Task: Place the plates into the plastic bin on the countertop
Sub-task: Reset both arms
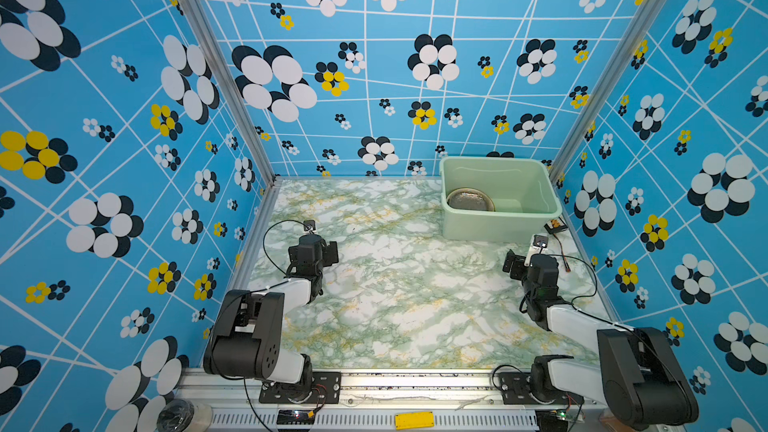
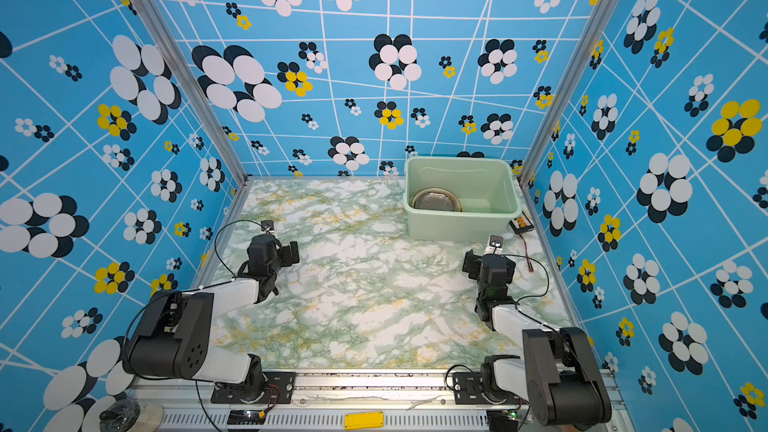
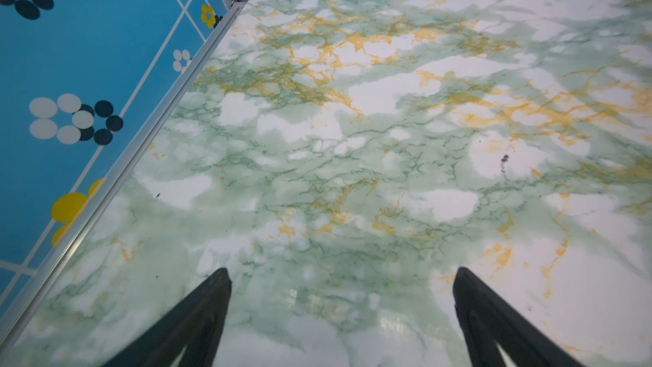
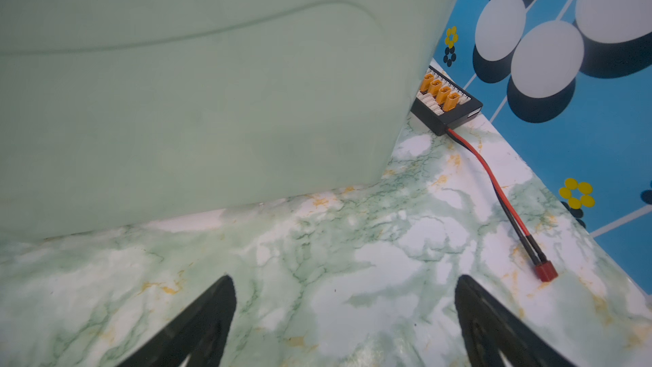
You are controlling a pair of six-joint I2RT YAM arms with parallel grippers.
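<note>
Both jaws spread, nothing held: left gripper (image 3: 342, 271) over bare bench (image 3: 370, 100), right gripper (image 4: 345, 278) low by the plastic bin (image 1: 498, 224), facing its near wall. Risk: the loose red-black lead (image 4: 494, 178) lies just beside my right gripper. A sideways sweep could snag it and drag the connector board (image 4: 446, 104) that sits against the bin. The plates (image 1: 469, 200) sit in the bin's left end, an amber-grey glass one on top. The near wall cuts it off, so I can't tell the count underneath. None visible on the bench.

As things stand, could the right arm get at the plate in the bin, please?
Probably yes, from above: the right gripper is open just short of the bin, whose top is uncovered. Only its near wall stands before the plate.
</note>
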